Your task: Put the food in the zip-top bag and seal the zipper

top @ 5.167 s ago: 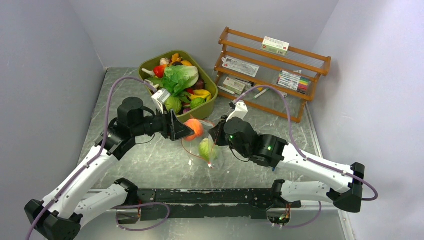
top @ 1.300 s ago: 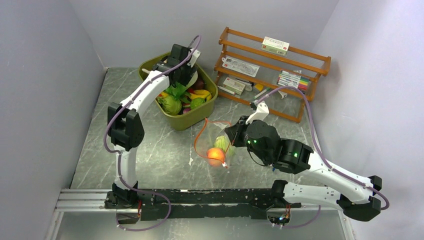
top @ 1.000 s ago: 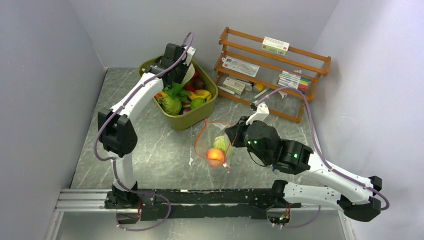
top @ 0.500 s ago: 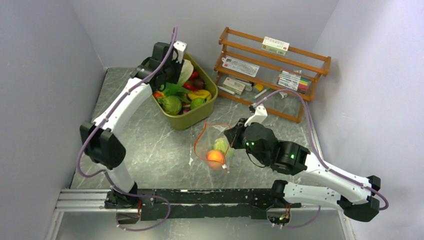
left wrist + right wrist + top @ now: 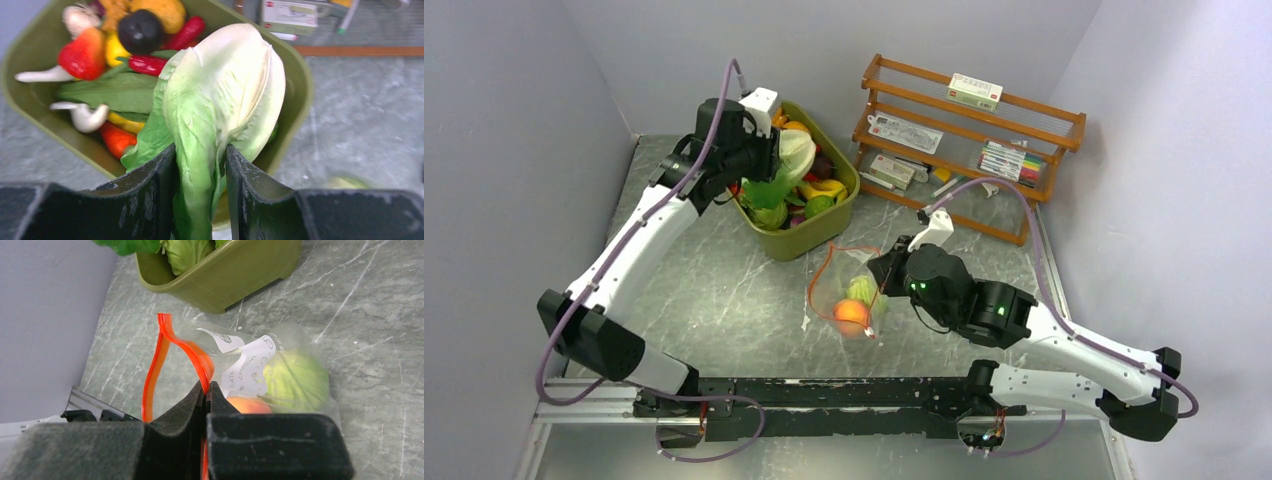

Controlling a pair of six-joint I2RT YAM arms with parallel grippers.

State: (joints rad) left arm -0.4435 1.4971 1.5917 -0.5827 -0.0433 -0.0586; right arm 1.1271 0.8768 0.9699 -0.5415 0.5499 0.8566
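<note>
My left gripper (image 5: 200,155) is shut on a leafy green lettuce (image 5: 220,100), lifted above the olive-green tub (image 5: 809,235); from above the lettuce (image 5: 789,165) hangs at my left gripper (image 5: 769,160). The clear zip-top bag (image 5: 260,365) hangs from my right gripper with its mouth held open. My right gripper (image 5: 206,387) is shut on the orange-red zipper (image 5: 155,365) at the mouth's rim. Inside the bag lie a round green cabbage (image 5: 295,377) and an orange-pink peach (image 5: 247,405). From above, the bag (image 5: 849,295) sits just left of my right gripper (image 5: 879,275).
The tub (image 5: 295,75) holds more toy food: a dark purple ball (image 5: 140,30), red pieces, white mushrooms. A wooden rack (image 5: 969,140) with boxes and pens stands at the back right. Grey walls close in the left and right sides.
My left arm has lifted the lettuce out of the tub and swung left and back. The right arm and bag have barely shifted.
</note>
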